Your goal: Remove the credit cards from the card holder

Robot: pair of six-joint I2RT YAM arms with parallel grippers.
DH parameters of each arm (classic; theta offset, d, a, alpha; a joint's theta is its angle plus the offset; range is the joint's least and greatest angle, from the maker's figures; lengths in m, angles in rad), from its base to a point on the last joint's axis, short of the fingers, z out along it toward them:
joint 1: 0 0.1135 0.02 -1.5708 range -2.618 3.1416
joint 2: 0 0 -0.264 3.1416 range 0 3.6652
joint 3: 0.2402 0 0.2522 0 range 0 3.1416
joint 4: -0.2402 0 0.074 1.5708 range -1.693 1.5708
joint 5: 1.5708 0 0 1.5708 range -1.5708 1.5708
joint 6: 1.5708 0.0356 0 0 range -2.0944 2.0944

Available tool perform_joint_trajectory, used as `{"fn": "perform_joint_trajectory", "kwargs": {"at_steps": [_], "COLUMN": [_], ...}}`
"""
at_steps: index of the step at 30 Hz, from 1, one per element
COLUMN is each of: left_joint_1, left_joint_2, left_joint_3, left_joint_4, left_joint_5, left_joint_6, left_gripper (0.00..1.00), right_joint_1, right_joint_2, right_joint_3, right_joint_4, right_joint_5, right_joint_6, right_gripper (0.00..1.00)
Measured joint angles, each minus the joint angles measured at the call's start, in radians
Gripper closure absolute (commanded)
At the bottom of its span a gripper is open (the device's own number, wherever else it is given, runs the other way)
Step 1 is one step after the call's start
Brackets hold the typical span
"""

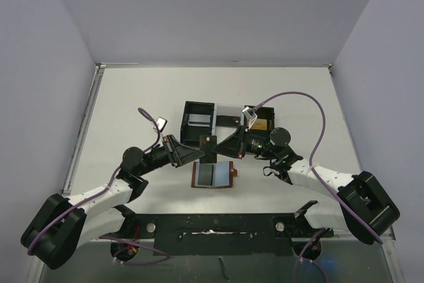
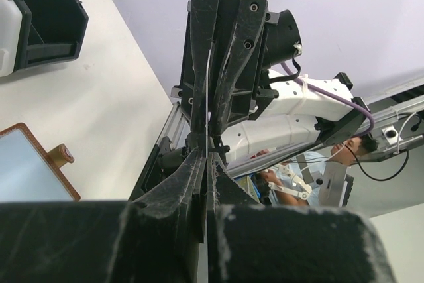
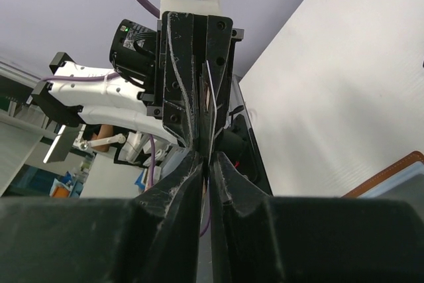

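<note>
Both arms clamped on one credit card, card holder open on the bench just below them.

Card holder (image 1: 213,175) lies flat and open at bench (image 1: 132,117) centre, nearest the arm bases, with the blue-grey inside up and the snap tab (image 1: 234,174) sticking out on its right. Over its far edge, the left fingers (image 2: 187,183) and right fingers (image 3: 187,180) meet tip to tip. Each pair is clenched on the same thin dark credit card (image 1: 209,145) from opposite sides. Both wrist views show the card edge-on as a thin line. Further back sits the black-and-white three-compartment tray (image 1: 188,112), apart from the holder. There are flat items in its compartments, too small to identify.
</note>
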Motion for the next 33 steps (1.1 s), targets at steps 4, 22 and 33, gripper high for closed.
{"fn": "perform_joint_trajectory", "kwargs": {"at_steps": [4, 22, 33], "left_joint_1": [0.000, 0.000, 0.000], "left_joint_2": [0.003, 0.003, -0.014], "left_joint_3": [0.000, 0.000, 0.000], "left_joint_4": [0.003, 0.015, -0.034], "left_joint_5": [-0.001, 0.002, -0.010], "left_joint_6": [0.000, -0.001, 0.024], "left_gripper": [1.00, 1.00, 0.67], "right_joint_1": [0.000, 0.006, 0.006], "right_joint_2": [0.013, 0.026, -0.015], "right_joint_3": [0.000, 0.000, 0.000], "right_joint_4": [0.039, 0.077, 0.003], "right_joint_5": [-0.006, -0.010, 0.023], "right_joint_6": [0.023, 0.049, 0.011], "right_gripper": [0.94, 0.92, 1.00]}}
